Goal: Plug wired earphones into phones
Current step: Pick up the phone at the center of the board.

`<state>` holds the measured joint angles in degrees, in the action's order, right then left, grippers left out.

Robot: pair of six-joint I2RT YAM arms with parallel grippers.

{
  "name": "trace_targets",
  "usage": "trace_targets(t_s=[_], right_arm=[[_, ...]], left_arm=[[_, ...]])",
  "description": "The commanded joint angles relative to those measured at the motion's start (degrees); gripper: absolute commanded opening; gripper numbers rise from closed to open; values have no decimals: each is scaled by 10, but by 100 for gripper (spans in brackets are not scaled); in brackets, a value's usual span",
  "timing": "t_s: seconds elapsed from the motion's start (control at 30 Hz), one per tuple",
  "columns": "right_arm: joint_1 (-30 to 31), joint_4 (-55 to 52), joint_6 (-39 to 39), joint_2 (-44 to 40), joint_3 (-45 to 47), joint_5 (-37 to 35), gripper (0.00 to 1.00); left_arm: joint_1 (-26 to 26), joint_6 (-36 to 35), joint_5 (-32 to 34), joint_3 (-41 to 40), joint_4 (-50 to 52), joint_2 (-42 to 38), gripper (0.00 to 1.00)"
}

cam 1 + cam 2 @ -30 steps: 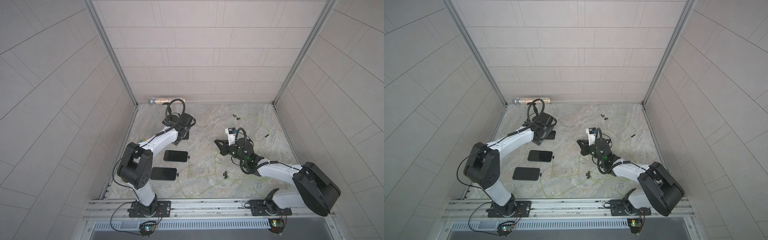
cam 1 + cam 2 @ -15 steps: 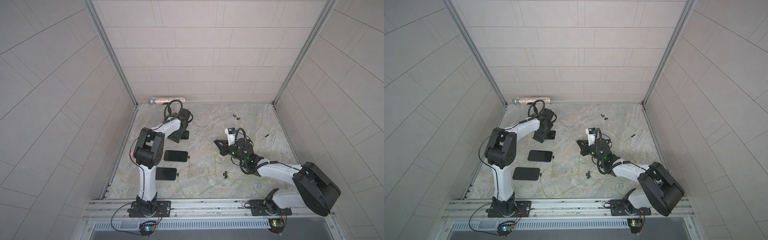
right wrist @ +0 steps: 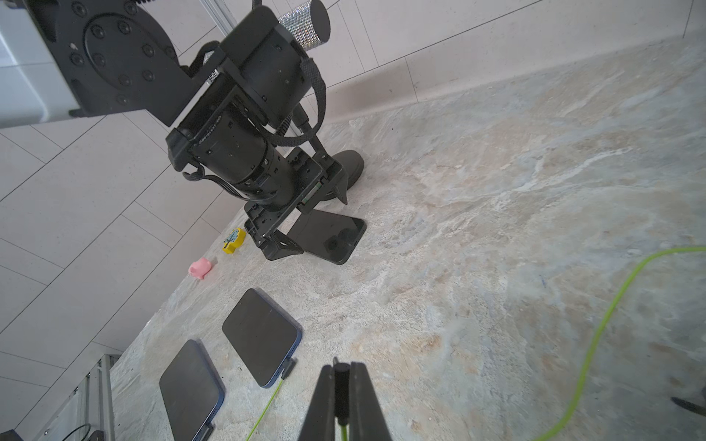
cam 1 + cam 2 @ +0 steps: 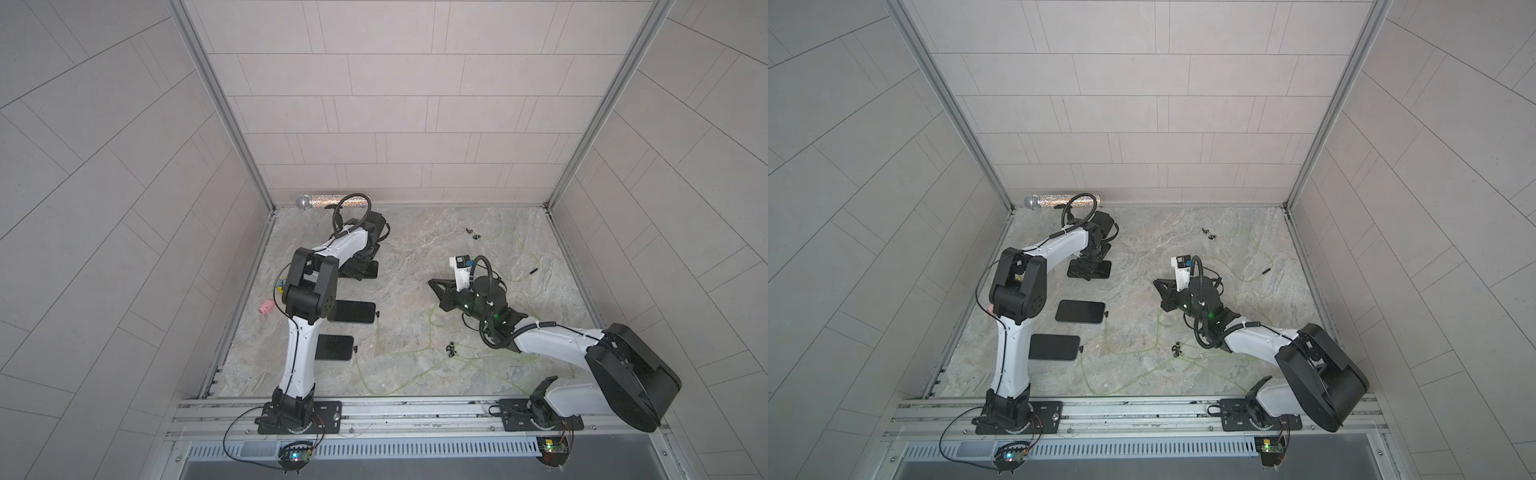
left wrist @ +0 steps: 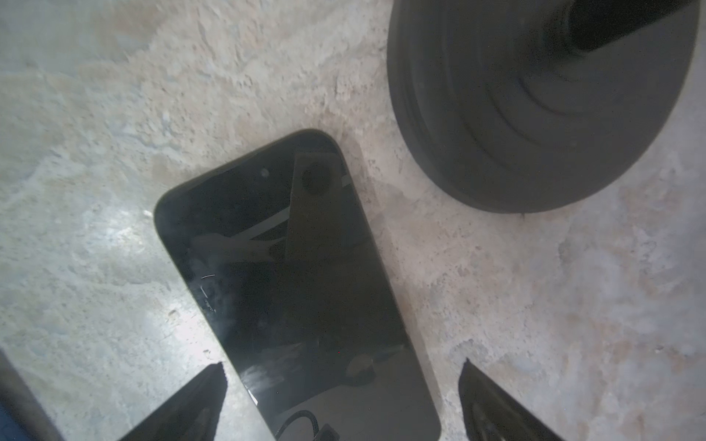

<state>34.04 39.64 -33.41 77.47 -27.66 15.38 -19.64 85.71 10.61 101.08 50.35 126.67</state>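
Nearest the rail, the near phone lies flat on the table with the near plug at its right end. Just behind, the middle phone lies the same way, the middle plug at its right end. To the right, yellow-green cables loop over the table, with a pair of earbuds among them.

The right gripper hangs low, aimed toward the phones. Its fingers are pressed together on the held plug, and a cable drops away beneath.

Farther back lies the far phone. The left gripper hangs over it, fingers spread wide, one past each long edge; whether they touch it cannot be told. The stand has a round base just beside that phone's end.

A pink toy and a yellow toy lie by the wall on the left arm's side. Beyond, the far earbuds and a loose plug lie apart. A glitter microphone rests against the back wall.
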Motion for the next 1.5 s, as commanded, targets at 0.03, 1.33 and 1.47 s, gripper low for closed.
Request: trace_targets(t_s=[0.03, 1.33, 1.47], right_arm=[[4, 10, 6, -13, 6, -5, 0], [8, 19, 5, -19, 10, -6, 0], [8, 18, 7, -20, 10, -5, 0]], left_arm=[[4, 20, 14, 27, 78, 10, 100], [72, 37, -69, 50, 95, 46, 93], [72, 39, -71, 54, 96, 50, 94]])
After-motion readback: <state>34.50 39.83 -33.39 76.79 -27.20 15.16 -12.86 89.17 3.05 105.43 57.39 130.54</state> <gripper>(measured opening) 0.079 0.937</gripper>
